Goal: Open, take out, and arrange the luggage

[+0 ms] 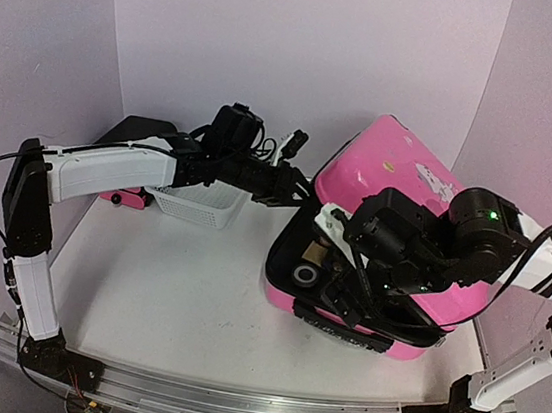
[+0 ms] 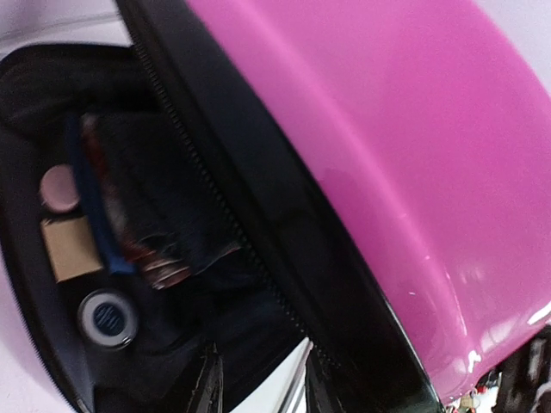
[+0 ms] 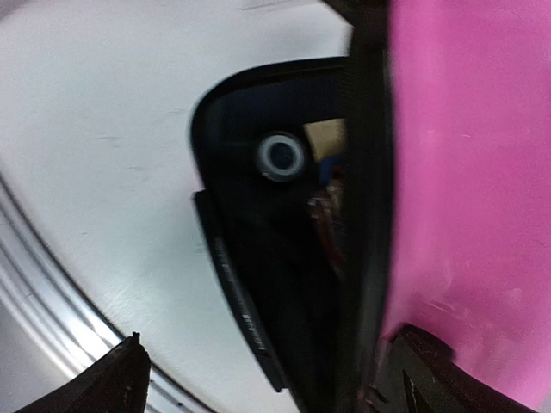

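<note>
The pink luggage [image 1: 402, 167] lies right of centre with its lid [image 2: 387, 172] propped partly up, black zipper band and lining showing. Inside I see a round white tin [image 2: 108, 318], a tan box [image 2: 71, 248], a pink disc [image 2: 58, 188] and dark clothing. My left gripper [image 1: 287, 183] reaches to the case's back left corner; in the left wrist view, the left gripper [image 2: 261, 379] has narrowed its fingers on the black zipper rim. My right gripper [image 1: 342, 280] hangs over the front opening. In the right wrist view, the right gripper [image 3: 267, 379] stands wide open, one finger [image 3: 422, 379] against the pink lid [image 3: 465, 172].
A white mesh basket [image 1: 196, 202] stands behind my left forearm, with a black drawer unit [image 1: 134, 134] at the back left. A metal rail [image 1: 232, 403] runs along the near edge. White walls close in the back and both sides.
</note>
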